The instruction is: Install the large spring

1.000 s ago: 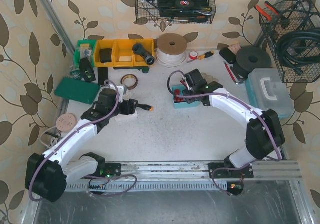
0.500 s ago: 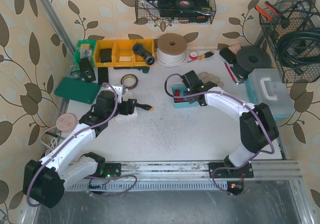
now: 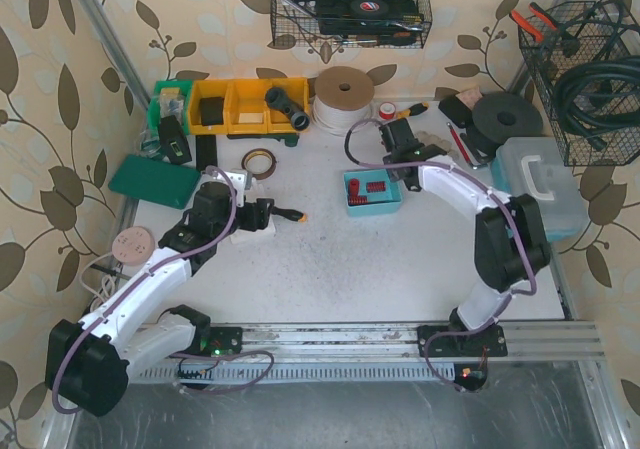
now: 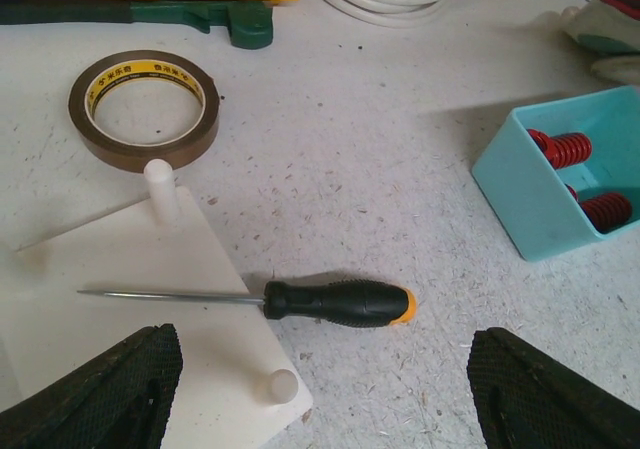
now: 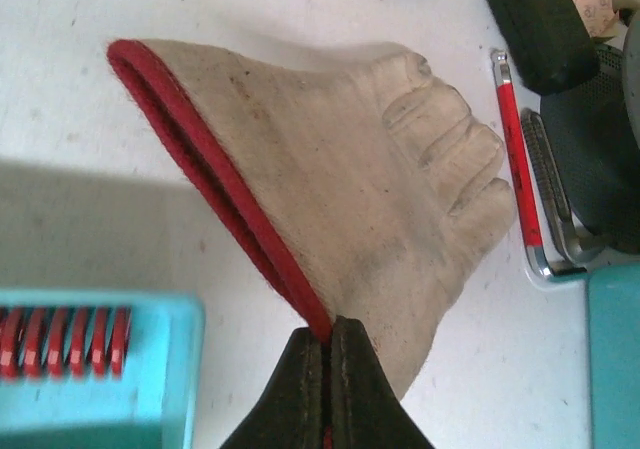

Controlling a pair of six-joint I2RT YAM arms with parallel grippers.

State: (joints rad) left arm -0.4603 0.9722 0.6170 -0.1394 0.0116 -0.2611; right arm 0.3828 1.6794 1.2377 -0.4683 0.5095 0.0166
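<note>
Red springs (image 4: 560,149) lie in a teal box (image 3: 372,191); one spring (image 5: 65,341) shows at the lower left of the right wrist view, and I cannot tell which is the large spring. A white plate (image 4: 130,299) carries two upright pegs (image 4: 160,181). My left gripper (image 4: 325,409) hovers open over the plate's corner and a black-handled screwdriver (image 4: 335,302), holding nothing. My right gripper (image 5: 329,344) stands behind the box, shut on the red cuff of a beige work glove (image 5: 370,199).
A brown tape roll (image 4: 143,109) lies beyond the plate. Yellow bins (image 3: 245,104) and a white cable coil (image 3: 344,99) line the back. A black disc (image 3: 505,119), a clear case (image 3: 540,184) and a red-handled tool (image 5: 515,149) sit at the right.
My right arm has swung from over the teal box back and to the right, and its jaws have closed on the glove's cuff. The left arm shifted slightly at first, then held still.
</note>
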